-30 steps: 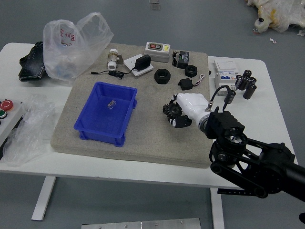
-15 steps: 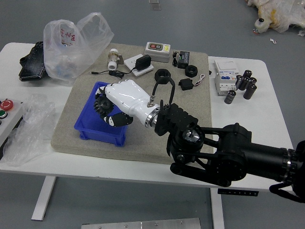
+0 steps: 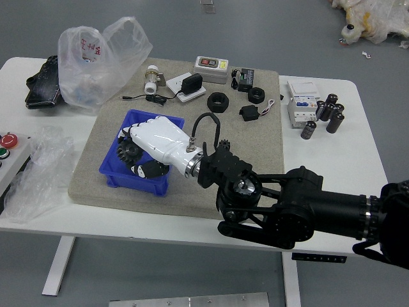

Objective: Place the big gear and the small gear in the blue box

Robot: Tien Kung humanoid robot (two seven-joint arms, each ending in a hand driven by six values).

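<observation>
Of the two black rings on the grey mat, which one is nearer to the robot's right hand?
The larger ring, on the left in the picture, is nearer to the right hand; the smaller ring lies farther right.

My right hand (image 3: 163,139) had a smooth, glossy white shell, with a black digit (image 3: 153,169) showing beneath it and a small pale patch at that digit's end. Right behind the hand sat a silvery metal collar (image 3: 193,165), and just above that a black cable (image 3: 207,118) arched up in a loop. Farther back from the hand, my arm (image 3: 339,214) was all black, with rounded, shiny housings, bolt heads and a round grey metallic cap (image 3: 245,187) at a joint.
</observation>
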